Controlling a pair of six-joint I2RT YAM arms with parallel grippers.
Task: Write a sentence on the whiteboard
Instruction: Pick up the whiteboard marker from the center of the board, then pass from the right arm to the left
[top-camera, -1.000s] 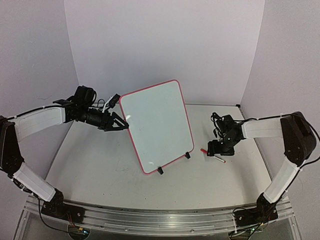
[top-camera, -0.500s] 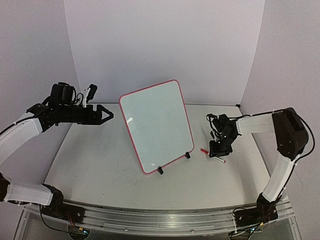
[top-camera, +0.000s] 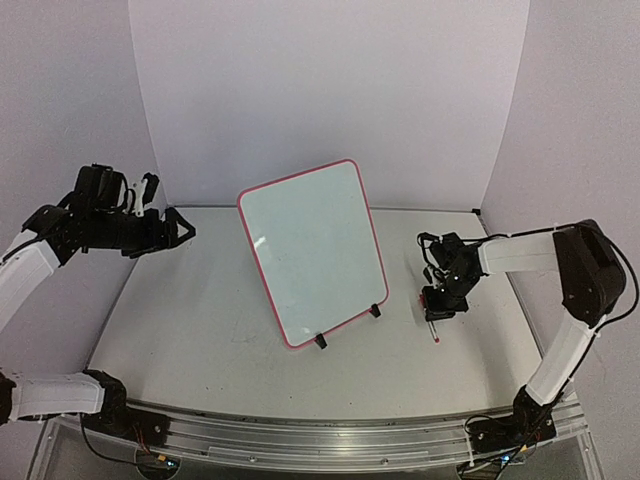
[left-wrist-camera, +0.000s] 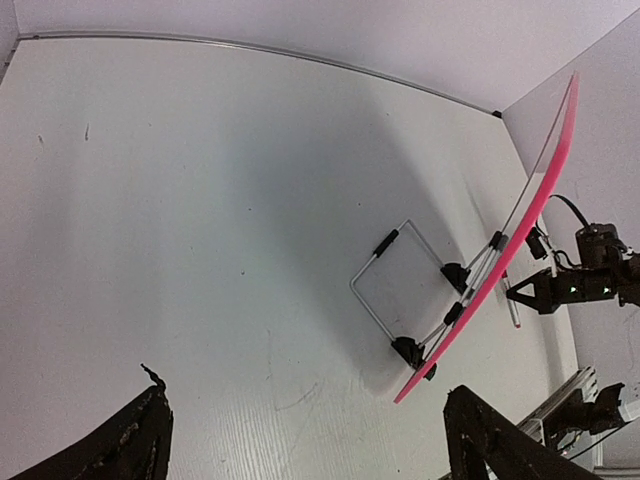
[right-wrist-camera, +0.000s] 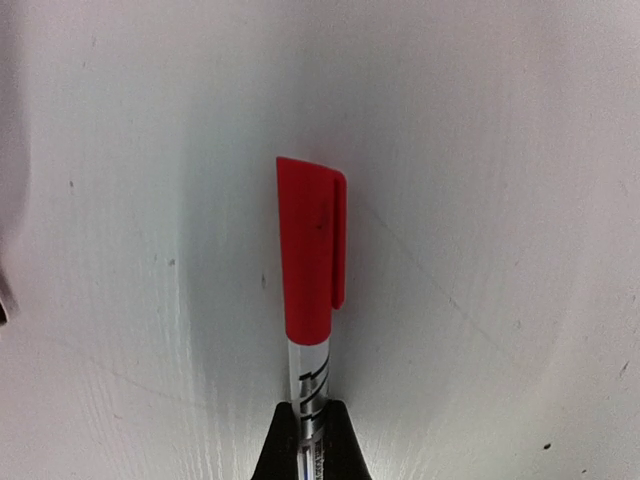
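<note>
marker (right-wrist-camera: 311, 250) sits clamped in the right gripper (top-camera: 434, 310), centre right; left gripper (top-camera: 187, 225) gapes wide at far left; whiteboard (top-camera: 315, 250) stands centre.

Whiteboard (top-camera: 312, 250) propped on table (top-camera: 200, 330); R fingers (top-camera: 430, 312) on red-capped marker (top-camera: 434, 332).

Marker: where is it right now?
Top view: the marker is on the right side, right of the whiteboard, its barrel pinched in the shut right gripper, red cap on.

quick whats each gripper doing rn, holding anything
Left gripper: open, holding nothing.
Right gripper: closed on the barrel of the red-capped marker.
</note>
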